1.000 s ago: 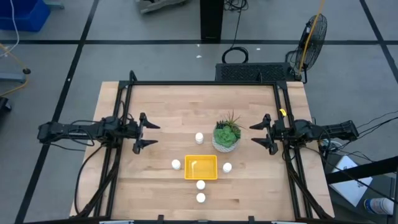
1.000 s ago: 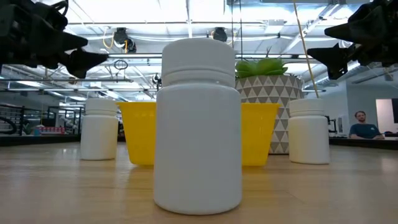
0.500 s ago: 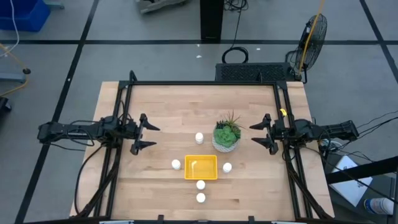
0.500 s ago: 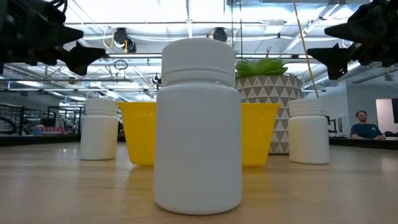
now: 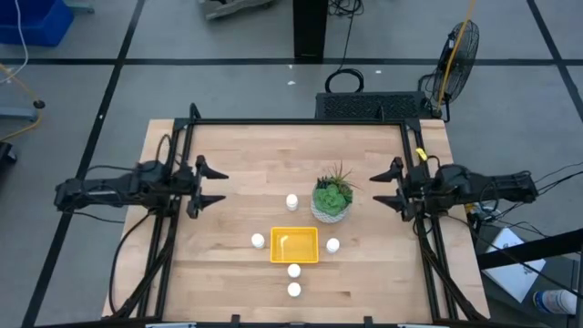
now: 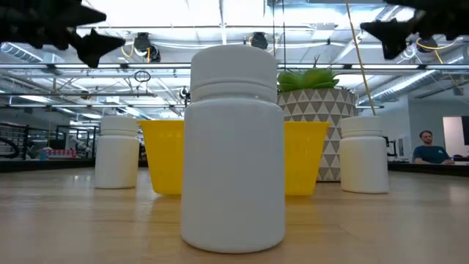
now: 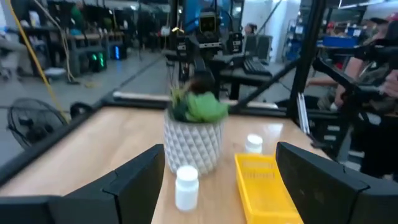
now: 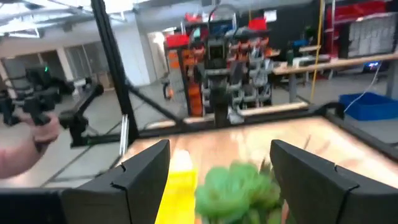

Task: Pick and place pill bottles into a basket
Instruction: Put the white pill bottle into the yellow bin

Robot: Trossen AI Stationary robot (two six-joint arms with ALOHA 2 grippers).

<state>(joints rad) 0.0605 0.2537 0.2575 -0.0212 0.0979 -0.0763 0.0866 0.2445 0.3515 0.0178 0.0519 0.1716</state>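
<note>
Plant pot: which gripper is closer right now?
Right. The right gripper hangs open just off the plant pot on its own side; the left gripper, also open, is farther off across the table.

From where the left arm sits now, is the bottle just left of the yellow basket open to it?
Probably yes. Bare tabletop lies between the open left gripper and that bottle; the basket stands on its far side.
</note>
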